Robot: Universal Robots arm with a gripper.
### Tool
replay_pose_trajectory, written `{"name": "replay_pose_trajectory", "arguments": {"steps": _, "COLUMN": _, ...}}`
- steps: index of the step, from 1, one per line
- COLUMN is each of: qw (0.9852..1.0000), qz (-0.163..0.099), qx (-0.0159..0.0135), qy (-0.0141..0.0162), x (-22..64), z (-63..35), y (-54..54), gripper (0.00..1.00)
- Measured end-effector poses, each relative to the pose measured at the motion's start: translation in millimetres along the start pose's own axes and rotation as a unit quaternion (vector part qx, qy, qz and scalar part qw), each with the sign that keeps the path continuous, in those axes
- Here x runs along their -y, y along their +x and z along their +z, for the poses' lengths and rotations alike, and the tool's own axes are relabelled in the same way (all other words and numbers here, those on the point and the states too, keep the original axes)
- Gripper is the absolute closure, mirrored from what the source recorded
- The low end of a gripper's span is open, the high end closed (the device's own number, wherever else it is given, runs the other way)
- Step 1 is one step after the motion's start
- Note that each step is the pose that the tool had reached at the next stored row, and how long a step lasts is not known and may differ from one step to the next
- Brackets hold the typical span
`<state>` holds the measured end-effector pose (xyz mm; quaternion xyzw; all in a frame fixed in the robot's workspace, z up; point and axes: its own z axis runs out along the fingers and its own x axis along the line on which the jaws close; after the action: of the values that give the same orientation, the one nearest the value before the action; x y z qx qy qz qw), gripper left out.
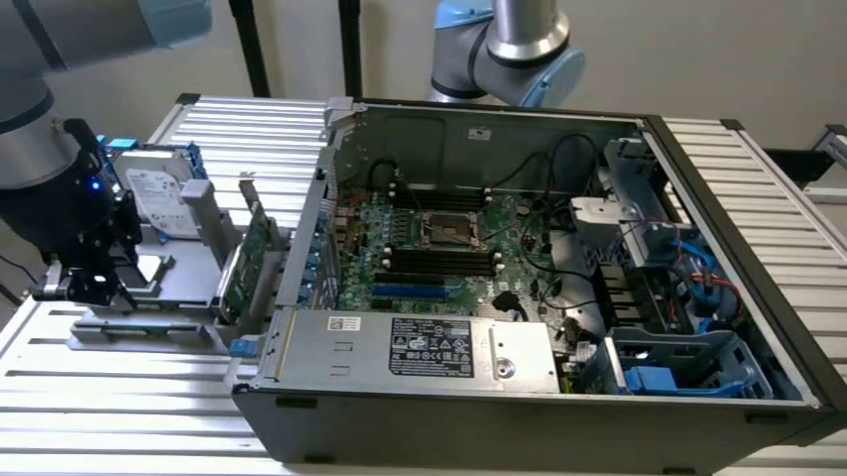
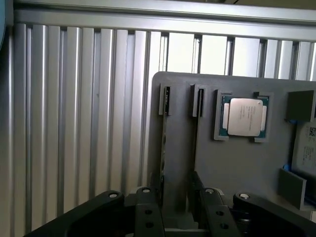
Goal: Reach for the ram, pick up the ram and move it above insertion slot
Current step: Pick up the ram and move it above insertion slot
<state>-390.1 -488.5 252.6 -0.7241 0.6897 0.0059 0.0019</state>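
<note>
Jaws: black, two-fingered, standing apart with bare grey tray (image 2: 237, 163) between the tips and nothing held. Position: low over one end of the tray, carried by the arm (image 1: 40, 149) at the exterior view's left. Ram (image 2: 162, 148): appears as a thin dark edge standing in a holder groove of the tray, directly ahead of the jaws and closer to one finger than the other. Its long axis runs straight away from the jaws to an end clip, so the fingers would close across its thin dimension. A parallel groove lies just beside it, and I cannot tell whether it holds a second stick. Same tray, further out: processor (image 2: 243, 117) lying flat, hard drive (image 1: 159, 198) propped upright, expansion card (image 1: 258, 260) on edge near the case (image 1: 530, 436). Insertion slot (image 1: 443, 263): one of several parallel black sockets on the board inside the open case, well apart from the jaws toward the exterior view's right. Surface: ribbed aluminium desk (image 1: 133, 397) bearing both tray and case. Room: pale wall and dark uprights behind.
</note>
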Motion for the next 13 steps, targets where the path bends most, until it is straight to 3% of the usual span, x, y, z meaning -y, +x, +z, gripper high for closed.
{"name": "replay_pose_trajectory", "arguments": {"steps": 13, "qw": 1.0000, "qz": 0.002, "qx": 0.0000, "qy": 0.0000, "x": -3.0, "z": 23.7, "y": 3.9, "gripper": 0.64}}
